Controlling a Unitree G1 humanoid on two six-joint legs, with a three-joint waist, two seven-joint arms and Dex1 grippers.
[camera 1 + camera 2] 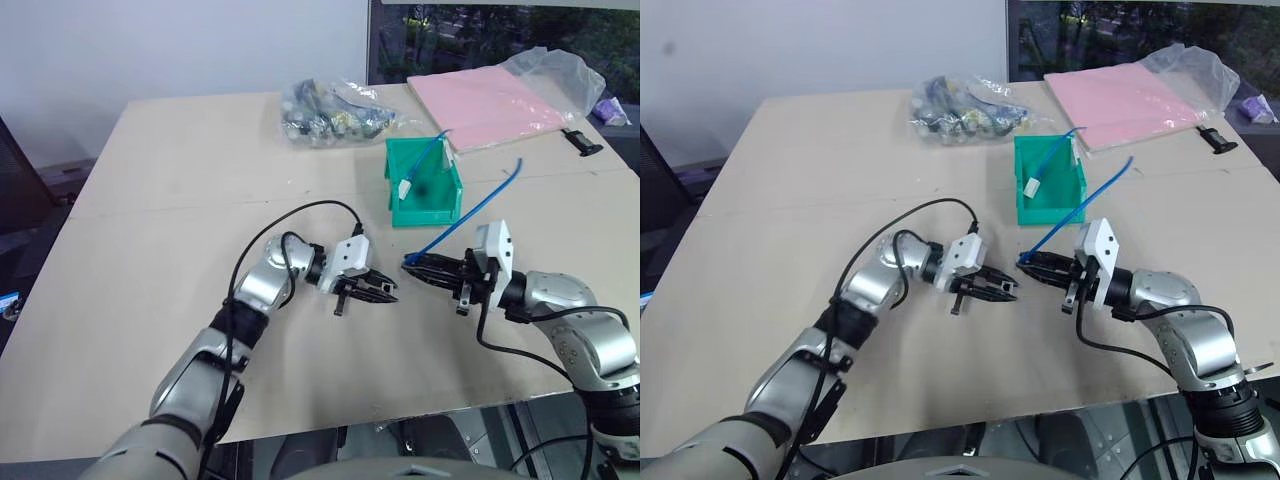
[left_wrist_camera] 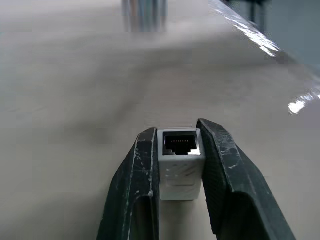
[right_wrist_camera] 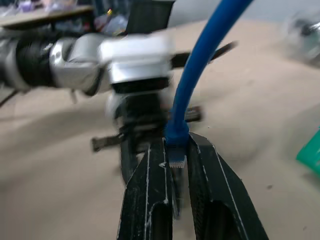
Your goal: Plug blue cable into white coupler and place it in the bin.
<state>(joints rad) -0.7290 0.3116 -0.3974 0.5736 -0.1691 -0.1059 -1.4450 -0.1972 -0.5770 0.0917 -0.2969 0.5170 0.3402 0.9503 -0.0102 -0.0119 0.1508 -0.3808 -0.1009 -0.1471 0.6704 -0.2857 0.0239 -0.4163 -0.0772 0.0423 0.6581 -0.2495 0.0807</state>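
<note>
Left hand [image 1: 383,290] is clamped narrow on the white coupler [image 2: 180,162]; in the left wrist view the little block sits between the two black fingers [image 2: 136,190] with its dark socket facing up toward the camera, the row of contacts just visible inside. From the head views that hand lies low over the desk [image 1: 170,200] and points toward three o'clock, while the coupler's socket faces up.

Right hand [image 1: 412,264] is pinched shut on the blue cable's clear plug. It points toward nine o'clock, the plug end pointing down, and the two hands stand tip to tip, near each other but with a gap between them — plug and socket apart. The cable's long run rises from the grip toward one o'clock in a gentle curve, passing the bin [image 1: 428,200] on its three-o'clock side, and its far end hangs free above the desk.

That green bin stands at twelve o'clock from the hands. Inside it lie another blue cable and a small white piece; what the white piece is cannot be made out.

Farther back are a clear bag of parts [image 1: 335,110] and a pink sheet [image 1: 490,105] with clear plastic wrap at its far corner. No readable writing shows anywhere. In the right wrist view the left hand is blurred.
</note>
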